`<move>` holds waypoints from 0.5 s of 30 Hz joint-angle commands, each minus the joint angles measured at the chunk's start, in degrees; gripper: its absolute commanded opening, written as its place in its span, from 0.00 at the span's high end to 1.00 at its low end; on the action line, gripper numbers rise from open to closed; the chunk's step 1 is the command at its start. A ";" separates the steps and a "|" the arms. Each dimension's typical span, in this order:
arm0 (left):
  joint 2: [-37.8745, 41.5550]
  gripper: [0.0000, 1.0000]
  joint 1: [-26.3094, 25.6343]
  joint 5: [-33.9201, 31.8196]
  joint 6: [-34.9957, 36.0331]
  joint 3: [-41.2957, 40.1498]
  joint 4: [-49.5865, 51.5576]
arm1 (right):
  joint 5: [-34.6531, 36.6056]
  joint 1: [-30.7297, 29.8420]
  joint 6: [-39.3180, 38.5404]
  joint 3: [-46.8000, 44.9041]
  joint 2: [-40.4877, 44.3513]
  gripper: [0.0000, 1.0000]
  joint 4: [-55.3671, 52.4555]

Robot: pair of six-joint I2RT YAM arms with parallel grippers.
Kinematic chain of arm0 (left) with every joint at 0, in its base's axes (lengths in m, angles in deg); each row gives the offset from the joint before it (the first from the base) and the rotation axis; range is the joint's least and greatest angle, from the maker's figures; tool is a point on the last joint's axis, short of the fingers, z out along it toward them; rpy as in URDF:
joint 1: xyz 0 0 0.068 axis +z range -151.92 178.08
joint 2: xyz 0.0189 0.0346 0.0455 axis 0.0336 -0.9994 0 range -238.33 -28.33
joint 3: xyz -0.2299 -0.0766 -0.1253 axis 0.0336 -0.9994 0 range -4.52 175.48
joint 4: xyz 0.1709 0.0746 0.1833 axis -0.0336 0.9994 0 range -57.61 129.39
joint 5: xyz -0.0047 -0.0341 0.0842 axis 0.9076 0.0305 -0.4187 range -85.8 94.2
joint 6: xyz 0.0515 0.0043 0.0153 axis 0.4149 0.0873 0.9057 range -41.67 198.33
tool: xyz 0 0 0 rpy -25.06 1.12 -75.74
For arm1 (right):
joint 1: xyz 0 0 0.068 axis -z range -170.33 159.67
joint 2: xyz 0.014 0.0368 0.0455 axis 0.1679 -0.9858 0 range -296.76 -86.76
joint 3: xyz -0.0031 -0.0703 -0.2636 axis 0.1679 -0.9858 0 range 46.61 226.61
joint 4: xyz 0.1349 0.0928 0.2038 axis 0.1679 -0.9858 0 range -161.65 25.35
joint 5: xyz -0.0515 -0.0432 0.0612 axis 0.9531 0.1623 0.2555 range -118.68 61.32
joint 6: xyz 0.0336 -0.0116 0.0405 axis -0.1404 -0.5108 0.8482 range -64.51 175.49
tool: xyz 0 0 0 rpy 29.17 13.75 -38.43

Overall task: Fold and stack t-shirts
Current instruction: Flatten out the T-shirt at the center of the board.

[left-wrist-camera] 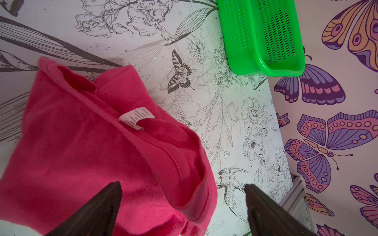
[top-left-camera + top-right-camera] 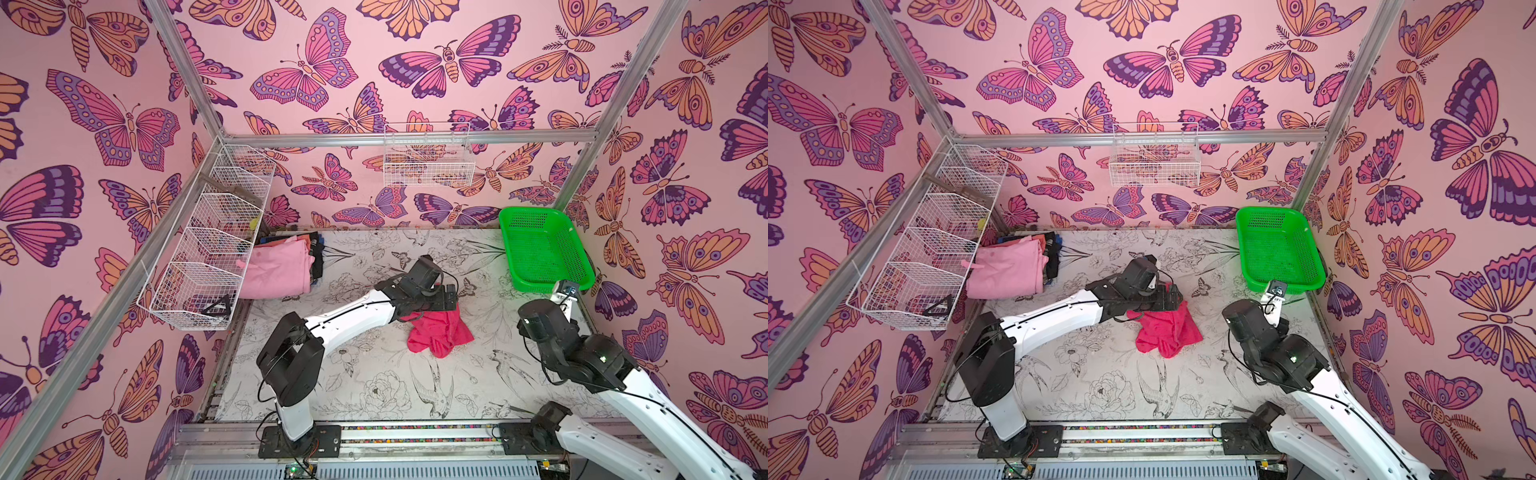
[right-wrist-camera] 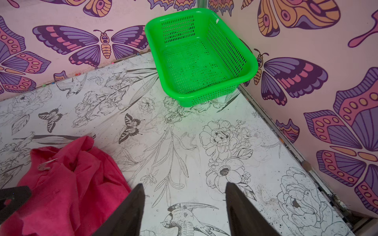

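Crimson t-shirt (image 1: 81,143) lies crumpled, white tag (image 1: 136,118) showing; left pincer (image 1: 182,183) and right pincer (image 3: 184,183) both released.

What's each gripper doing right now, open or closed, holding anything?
Left gripper: open, holding nothing, over the red shirt.
Right gripper: open, empty, over bare table.

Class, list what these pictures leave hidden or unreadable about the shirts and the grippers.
- Label on the crimson shirt, left wrist view: print too small to read.
- Shirts under the light pink shirt, both top views: count hidden beneath it.
- Right gripper: hidden by its own arm in both top views.
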 commanded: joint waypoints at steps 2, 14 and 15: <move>-1.45 0.02 -1.00 0.85 -1.12 2.16 0.86 | 1.68 -0.18 0.64 1.44 -0.45 0.35 -1.83; -6.41 0.23 -1.54 1.70 -0.85 6.37 1.34 | 1.79 -0.18 0.61 1.92 1.26 0.37 -2.65; -6.79 0.29 -1.54 1.94 -0.85 6.66 1.47 | 1.82 -0.18 0.47 1.99 1.39 0.37 -2.69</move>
